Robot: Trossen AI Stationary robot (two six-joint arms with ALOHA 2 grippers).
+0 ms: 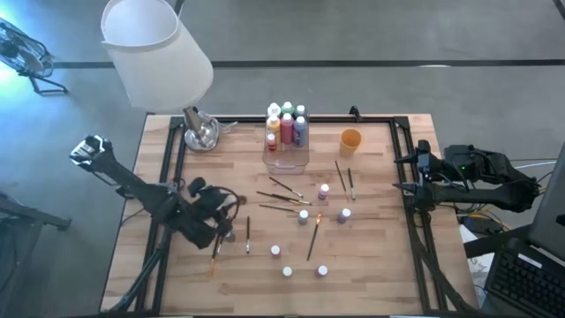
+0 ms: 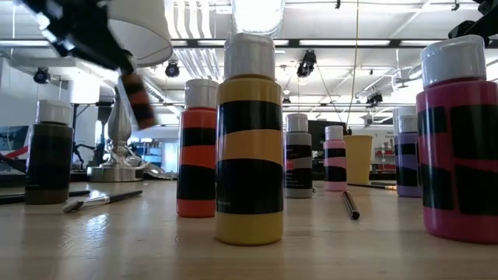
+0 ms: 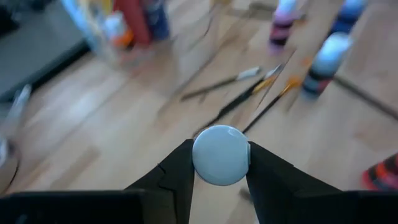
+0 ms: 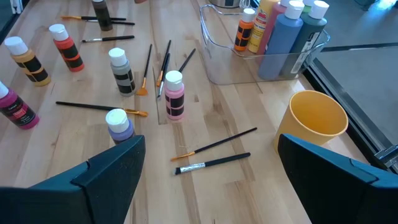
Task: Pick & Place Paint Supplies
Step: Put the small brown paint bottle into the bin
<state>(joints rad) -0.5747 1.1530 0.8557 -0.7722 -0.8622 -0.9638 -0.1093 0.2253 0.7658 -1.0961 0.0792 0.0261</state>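
Observation:
My left gripper [image 1: 222, 223] hangs over the table's left part, shut on a small orange-and-black paint bottle [image 2: 138, 99] with a white cap. Several more white-capped paint bottles [image 1: 324, 190] stand on the wood at the middle and near side. Thin dark paintbrushes [image 1: 282, 199] lie flat among them. Other bottles [image 1: 287, 124] stand in the clear box [image 1: 287, 157] at the far middle. My right gripper [image 4: 211, 168] waits open at the table's right edge, touching nothing. My left gripper pinches the bottle's round white cap [image 3: 221, 154] between its two fingers, one on each side of the cap. The fingers slant downward, and the bottle's body [image 2: 138, 99] reaches on beyond them, tilted. The bottle is lifted clear of the table.
A white lamp shade [image 1: 157, 49] hangs over the far left corner, with its metal foot [image 1: 201, 134] on the table. An orange cup [image 1: 350, 140] stands right of the clear box. A dark frame [image 1: 402, 159] borders the board.

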